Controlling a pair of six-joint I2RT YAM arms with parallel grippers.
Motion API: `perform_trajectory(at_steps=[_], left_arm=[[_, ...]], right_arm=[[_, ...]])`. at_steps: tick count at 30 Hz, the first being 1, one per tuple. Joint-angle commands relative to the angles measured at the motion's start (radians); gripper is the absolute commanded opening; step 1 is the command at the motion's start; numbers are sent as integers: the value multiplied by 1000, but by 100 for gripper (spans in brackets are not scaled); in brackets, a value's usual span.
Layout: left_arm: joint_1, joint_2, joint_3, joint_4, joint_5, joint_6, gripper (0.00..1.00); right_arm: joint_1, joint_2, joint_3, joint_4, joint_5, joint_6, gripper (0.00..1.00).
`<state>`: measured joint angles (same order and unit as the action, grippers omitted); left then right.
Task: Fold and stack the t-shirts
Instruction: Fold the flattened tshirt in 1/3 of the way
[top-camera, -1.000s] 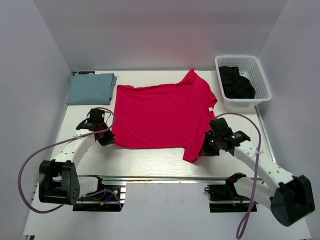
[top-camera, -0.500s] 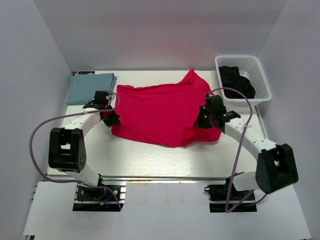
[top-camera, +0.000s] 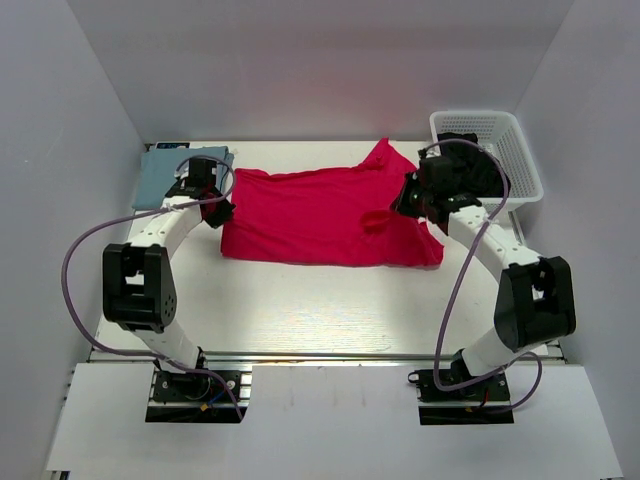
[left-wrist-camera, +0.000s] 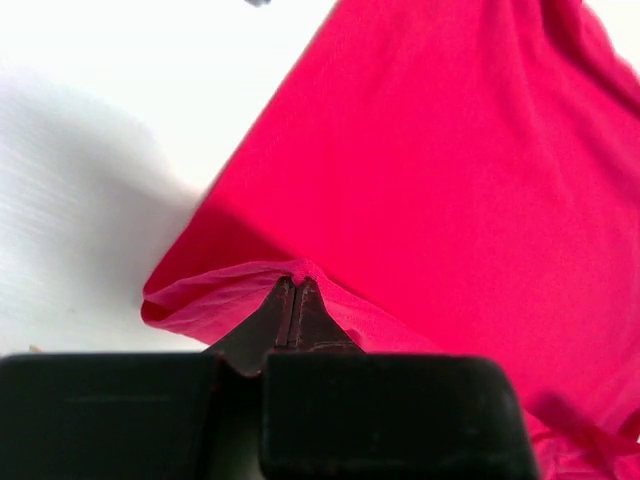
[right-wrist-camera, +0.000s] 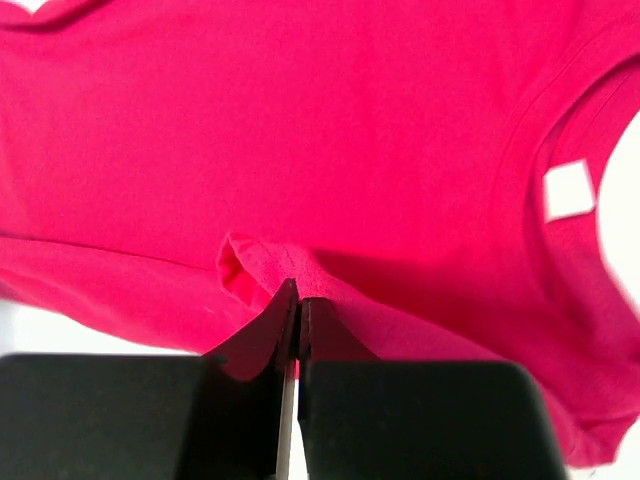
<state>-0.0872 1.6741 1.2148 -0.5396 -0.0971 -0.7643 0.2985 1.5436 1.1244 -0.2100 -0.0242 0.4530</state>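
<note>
The red t-shirt (top-camera: 320, 215) lies across the middle of the table, its near side edge lifted and carried over the body. My left gripper (top-camera: 213, 211) is shut on the hem at the shirt's left edge; the pinched cloth (left-wrist-camera: 297, 268) peaks at the fingertips. Over the shirt's right side, my right gripper (top-camera: 408, 200) is shut on the near edge by the shoulder, with a sleeve opening curled beside it. A white label (right-wrist-camera: 568, 190) shows near the neckline. The pale blue-grey t-shirt (top-camera: 165, 172) lies folded at the back left corner, partly behind the left arm.
A white lattice basket (top-camera: 500, 150) holding dark cloth stands at the back right, close behind the right arm. White walls enclose the table on three sides. Purple cables loop from both arms.
Both grippers have carried the shirt's near side edge away from the front edge toward the back, so the near part is now partway folded over, still held up. Both arms stretched farther out.
</note>
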Motion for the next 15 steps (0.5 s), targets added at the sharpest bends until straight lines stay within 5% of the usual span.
perform_trajectory(at_steps=[1,15], left_arm=[[4,10,61,0,-72,-9,0],[14,257,241,-19,-87,14,0]], right_arm=[[-24,42,75,43,20,-45,0],[-99,329,317,70,-63,-168,0]])
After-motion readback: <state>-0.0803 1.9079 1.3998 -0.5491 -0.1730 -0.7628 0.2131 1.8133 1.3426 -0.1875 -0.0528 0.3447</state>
